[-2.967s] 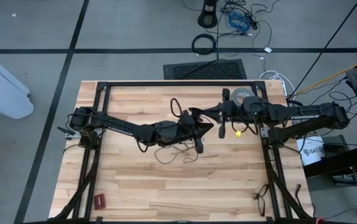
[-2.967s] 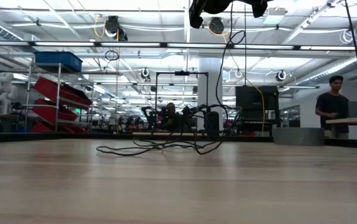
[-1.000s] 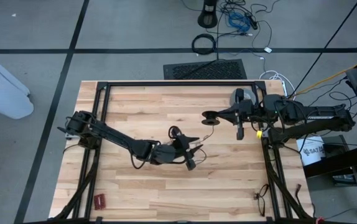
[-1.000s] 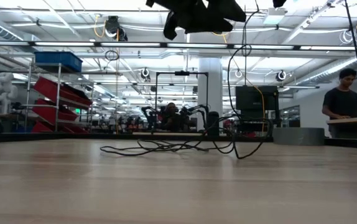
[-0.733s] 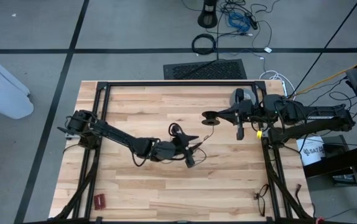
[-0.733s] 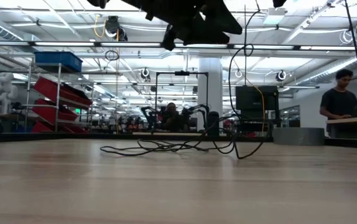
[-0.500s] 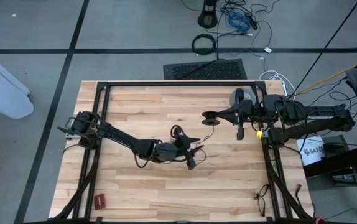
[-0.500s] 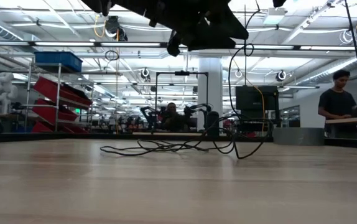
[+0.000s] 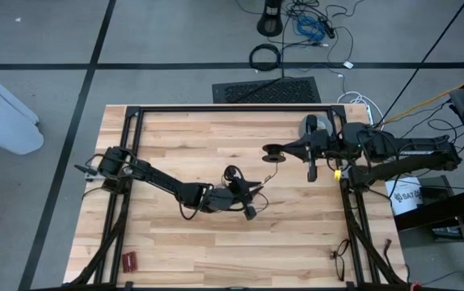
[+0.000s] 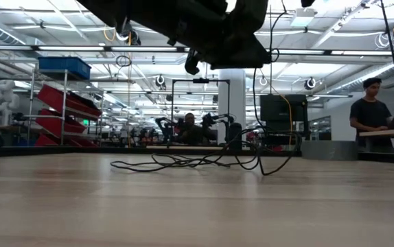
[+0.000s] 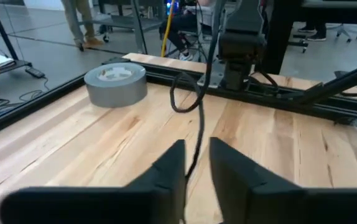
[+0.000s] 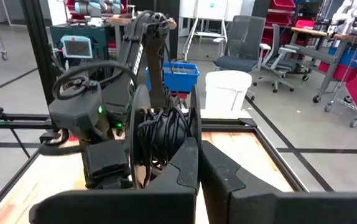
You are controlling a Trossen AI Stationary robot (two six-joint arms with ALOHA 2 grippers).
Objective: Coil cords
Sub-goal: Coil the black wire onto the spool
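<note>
The left tool (image 9: pixel 250 202) hangs above the middle of the table (image 9: pixel 175 242), its fingers (image 11: pixel 166 171) narrowly parted with the thin black cord (image 11: pixel 198 124) running between them; whether they pinch it cannot be told. More of that cord lies in loose loops on the boards just below and beside this tool. The right tool (image 9: pixel 269 152) is closed on a spool (image 12: pixel 160 140) wound with cord, raised off the table. A grey tape roll (image 11: pixel 116 84) sits beyond the left tool, near the black frame rail (image 11: pixel 303 102) at the table's edge. Bare boards stretch from the left tool toward the near edge.
</note>
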